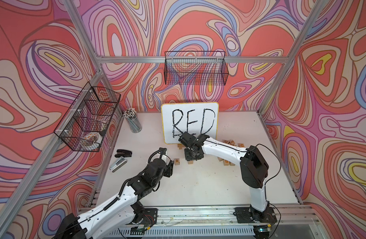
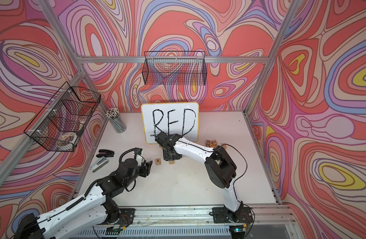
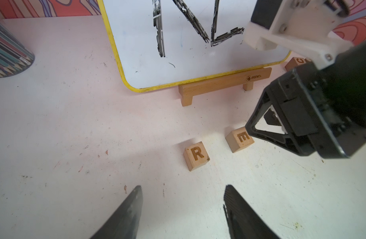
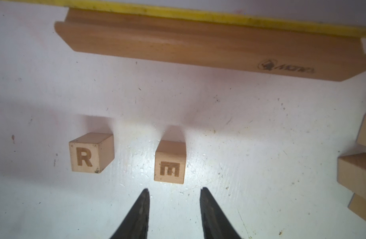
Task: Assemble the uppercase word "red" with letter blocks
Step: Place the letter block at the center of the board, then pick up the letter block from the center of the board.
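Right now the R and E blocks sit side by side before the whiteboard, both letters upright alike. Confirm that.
Not alike: in the right wrist view the E block lies turned a quarter against the R block. They do sit side by side before the whiteboard.

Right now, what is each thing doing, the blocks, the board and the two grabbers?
R block: flat on the table, letter up, untouched.
E block: beside it, apart, letter turned sideways.
Board: standing on its wooden stand.
Left gripper: open, empty.
Right gripper: open, empty, tips just short of the E block.
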